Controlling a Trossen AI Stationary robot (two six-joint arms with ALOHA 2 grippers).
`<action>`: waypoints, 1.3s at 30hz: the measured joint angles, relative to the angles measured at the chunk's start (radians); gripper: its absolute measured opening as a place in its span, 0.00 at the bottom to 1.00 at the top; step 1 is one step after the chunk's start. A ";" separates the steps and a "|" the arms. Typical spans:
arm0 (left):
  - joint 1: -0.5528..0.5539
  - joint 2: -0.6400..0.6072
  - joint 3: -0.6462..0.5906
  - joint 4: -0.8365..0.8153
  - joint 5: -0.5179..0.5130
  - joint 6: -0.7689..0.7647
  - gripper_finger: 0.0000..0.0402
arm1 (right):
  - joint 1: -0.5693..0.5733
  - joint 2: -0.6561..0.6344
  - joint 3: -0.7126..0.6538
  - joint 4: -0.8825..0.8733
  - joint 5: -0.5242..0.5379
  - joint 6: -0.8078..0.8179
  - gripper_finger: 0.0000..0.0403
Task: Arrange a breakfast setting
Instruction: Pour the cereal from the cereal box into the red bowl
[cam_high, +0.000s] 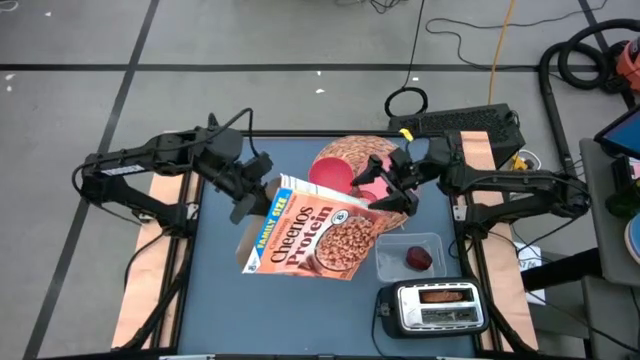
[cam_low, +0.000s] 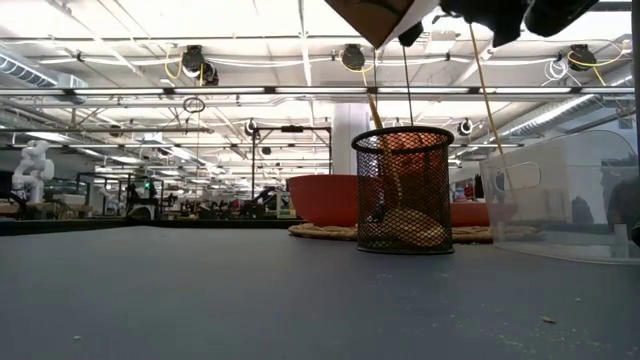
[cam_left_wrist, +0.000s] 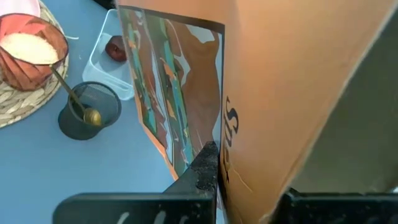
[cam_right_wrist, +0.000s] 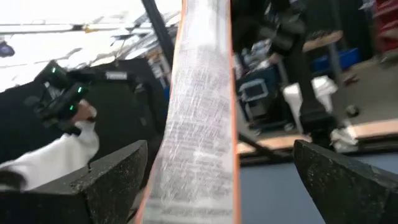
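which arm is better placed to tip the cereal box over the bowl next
Left, probably. The left gripper is clamped on the cereal box, holding it above the table beside the pink bowl on the wicker mat. The right gripper only straddles the box's far end, fingers spread wide.

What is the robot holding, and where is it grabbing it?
The left gripper holds the cereal box by its top end. The right gripper's fingers straddle its far edge, apparently not clamped.

Looking down, I see a grey floor (cam_high: 250, 40) crossed by dark tape lines, with black and orange cables trailing near a black keyboard (cam_high: 465, 122). Across the blue-grey tabletop (cam_low: 200, 290), I see a bright hall with white ceiling beams (cam_low: 150, 92), hanging round lamps and distant workstations.
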 joint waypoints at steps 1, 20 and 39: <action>0.000 0.001 0.000 -0.001 -0.001 0.000 0.01 | 0.001 0.009 0.000 0.001 -0.013 0.001 0.98; 0.068 0.002 0.000 0.004 -0.020 -0.032 0.01 | 0.112 0.033 0.000 0.019 -0.019 -0.118 0.98; 0.080 0.002 0.000 0.008 -0.033 -0.022 0.01 | 0.117 0.034 0.000 -0.052 0.128 -0.139 0.52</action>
